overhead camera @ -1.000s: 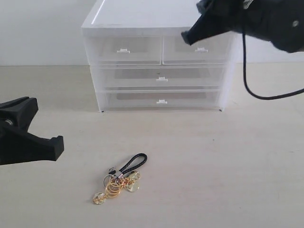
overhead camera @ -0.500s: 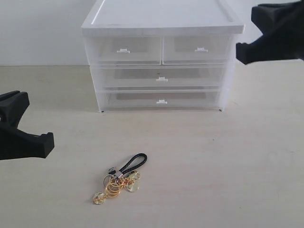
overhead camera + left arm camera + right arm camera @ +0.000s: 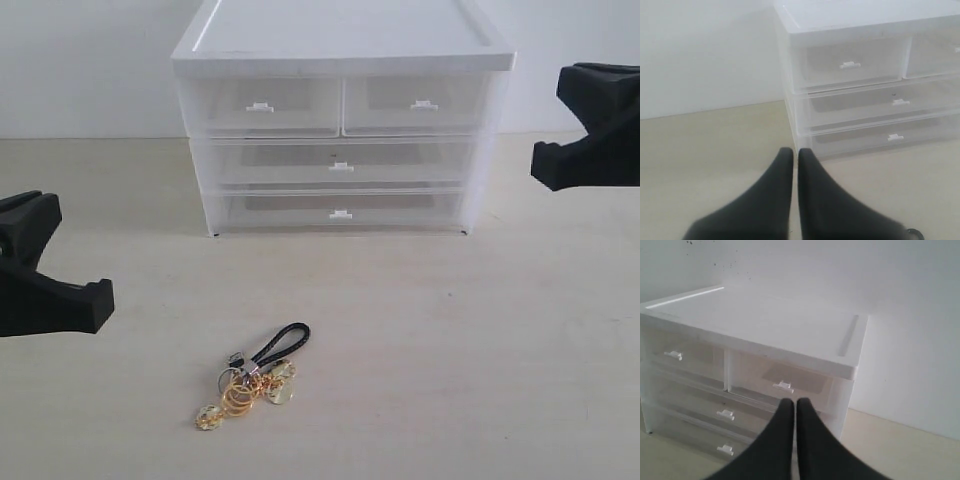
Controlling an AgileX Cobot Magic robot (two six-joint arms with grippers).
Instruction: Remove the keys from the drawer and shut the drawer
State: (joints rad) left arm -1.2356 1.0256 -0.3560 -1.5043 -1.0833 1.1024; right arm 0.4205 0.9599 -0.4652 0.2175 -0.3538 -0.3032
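The keys, gold rings on a black braided cord, lie on the table in front of the cabinet. The left half-width drawer sits pushed in flush, its tab handle visible too. My left gripper hovers at the left edge, left of the keys, shut and holding nothing; its fingers nearly touch. My right gripper is at the far right, beside the cabinet, also shut and holding nothing.
The white translucent drawer cabinet stands at the back centre with a matching right half-width drawer and two full-width drawers below. A white wall is behind. Beige tabletop spreads around the keys.
My right gripper has pulled away from the cabinet front, moving right and down to the right edge. The left gripper drew back slightly left, then stopped. The keys have not moved.
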